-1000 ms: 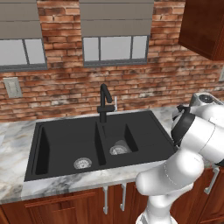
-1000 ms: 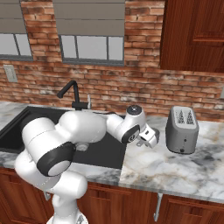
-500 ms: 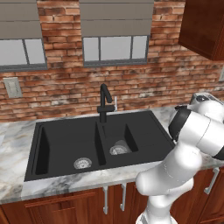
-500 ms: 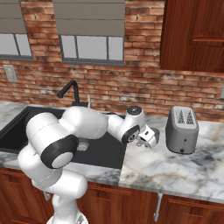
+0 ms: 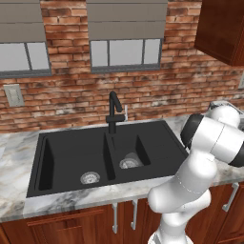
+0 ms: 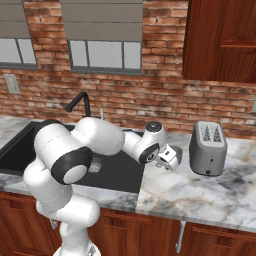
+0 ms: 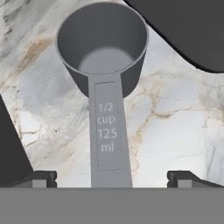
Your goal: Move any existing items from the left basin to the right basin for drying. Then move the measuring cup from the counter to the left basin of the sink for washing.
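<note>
A grey measuring cup marked "1/2 cup 125 ml" lies on the marble counter, its long handle pointing back toward the hand. My gripper hovers just above it, open, with the handle running between the two fingertips and touching neither. In the right base view the gripper hangs low over the counter just right of the sink. The black sink's left basin holds nothing but its drain. The right basin has a pale round shape on its floor.
A silver toaster stands on the counter right of the gripper. The black faucet rises behind the divider between the basins. A corner of the toaster lies close beyond the cup. The brick wall runs behind.
The arm's upper links have swung slightly to the right while the hand stays low over the counter right of the sink. The jaws stay open.
</note>
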Available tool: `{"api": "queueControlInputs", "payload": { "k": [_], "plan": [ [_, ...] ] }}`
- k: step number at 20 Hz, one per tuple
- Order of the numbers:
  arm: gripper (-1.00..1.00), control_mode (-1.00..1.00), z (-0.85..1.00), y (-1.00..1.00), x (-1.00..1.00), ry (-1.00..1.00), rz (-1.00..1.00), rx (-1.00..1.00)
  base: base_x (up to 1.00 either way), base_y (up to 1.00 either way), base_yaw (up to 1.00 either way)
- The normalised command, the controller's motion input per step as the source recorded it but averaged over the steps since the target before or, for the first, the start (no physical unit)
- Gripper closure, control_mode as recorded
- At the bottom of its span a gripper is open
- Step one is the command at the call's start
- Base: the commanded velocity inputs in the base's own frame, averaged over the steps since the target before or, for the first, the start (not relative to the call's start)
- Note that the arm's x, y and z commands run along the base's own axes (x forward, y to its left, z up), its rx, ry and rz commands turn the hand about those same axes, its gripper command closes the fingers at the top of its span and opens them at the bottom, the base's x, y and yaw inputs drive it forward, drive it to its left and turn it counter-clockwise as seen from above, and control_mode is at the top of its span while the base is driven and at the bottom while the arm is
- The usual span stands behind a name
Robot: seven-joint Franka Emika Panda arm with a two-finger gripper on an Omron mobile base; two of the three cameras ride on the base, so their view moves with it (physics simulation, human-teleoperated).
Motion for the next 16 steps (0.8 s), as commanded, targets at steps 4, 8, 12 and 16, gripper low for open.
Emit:
{"api": "queueControlInputs", "payload": {
  "k": [4, 8, 12, 16],
  "plan": [
    [-1.0, -1.0, -0.13, 0.0, 0.02, 0.02, 0.0, 0.0, 0.0, 0.0, 0.0],
    [-1.0, -1.0, -0.14, 0.0, 0.03, 0.04, 0.0, 0.0, 0.0, 0.0, 0.0],
    [-1.0, -1.0, -0.12, 0.0, 0.01, 0.02, 0.0, 0.0, 0.0, 0.0, 0.0],
    [-1.0, -1.0, -0.04, 0.0, 0.07, 0.0, 0.03, 0.0, 0.0, 0.0, 0.0]
  ]
}}
